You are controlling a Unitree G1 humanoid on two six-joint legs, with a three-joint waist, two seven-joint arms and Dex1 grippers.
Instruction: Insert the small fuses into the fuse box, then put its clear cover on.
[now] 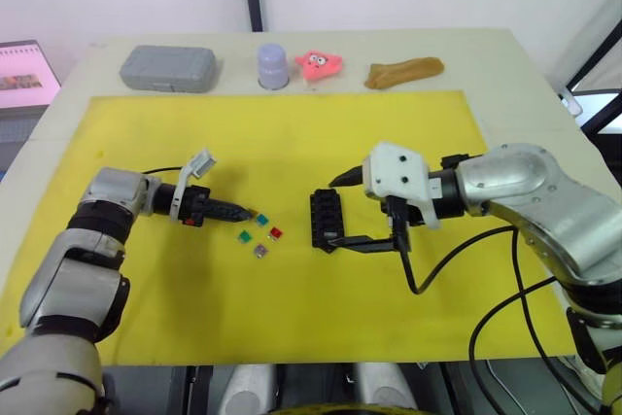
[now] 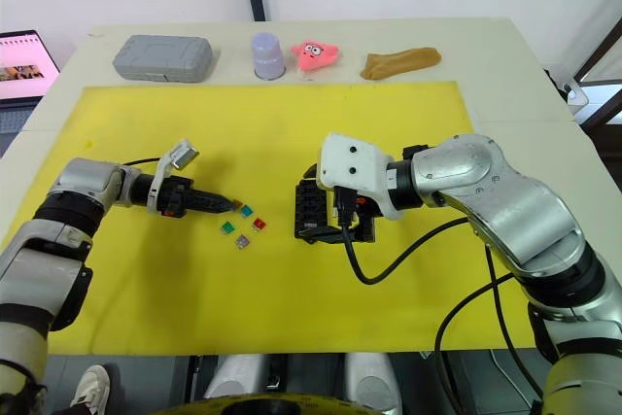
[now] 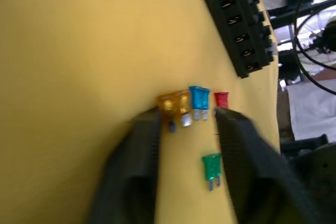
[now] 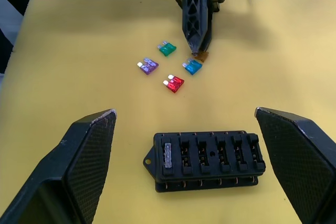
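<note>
My left gripper (image 3: pixel 184 129) straddles the small amber plastic fuse (image 3: pixel 175 104); closing skewed could flick the adjacent teal fuse (image 3: pixel 198 99) away.

Closing left gripper (image 3: pixel 184 124) straddles orange fuse (image 3: pixel 175 105) near fuse box (image 3: pixel 236 22).

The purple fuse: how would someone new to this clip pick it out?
Start at the yellow mat and find the black fuse box near its middle. Between it and the left claw lies a cluster of loose fuses. The purple fuse is the one beside the green fuse, farthest from the teal fuse.
</note>
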